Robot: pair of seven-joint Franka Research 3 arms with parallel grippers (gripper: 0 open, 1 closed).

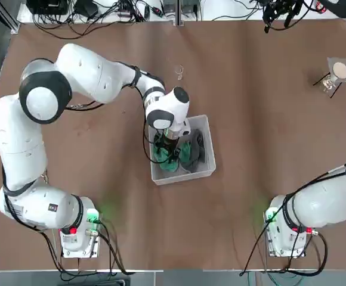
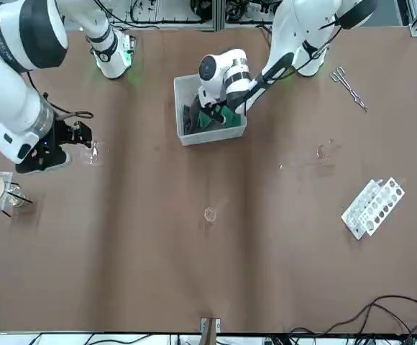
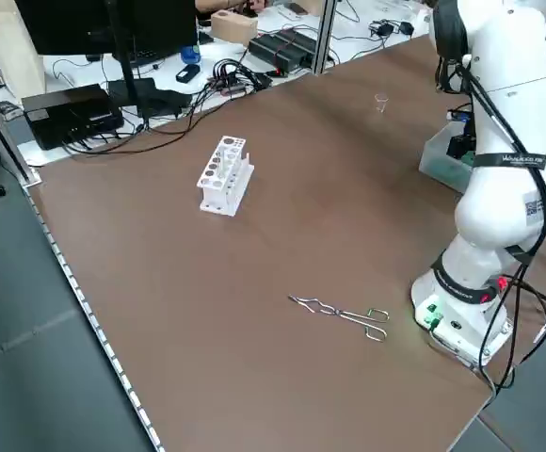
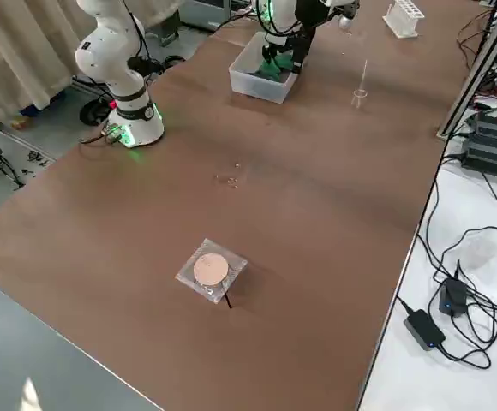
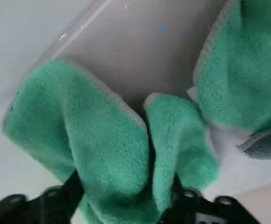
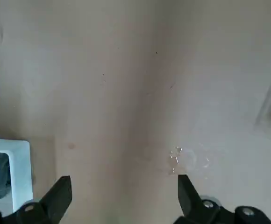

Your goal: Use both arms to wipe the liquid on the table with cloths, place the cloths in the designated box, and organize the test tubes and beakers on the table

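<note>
The designated box stands at mid-table with both cloths inside. The green cloth lies beside the dark grey cloth. My left gripper is lowered into the box. In the left wrist view its fingers stand apart, open, with the green cloth bunched between them. A corner of the grey cloth shows beside it. A small clear beaker stands beyond the box. My right gripper hovers open over the far right of the table, next to a clear glinting spot.
A white test tube rack sits on the robot's left side, and metal tongs lie nearer the left base. A round white disc on a wire stand stands at the far right. Cables and electronics line the far edge.
</note>
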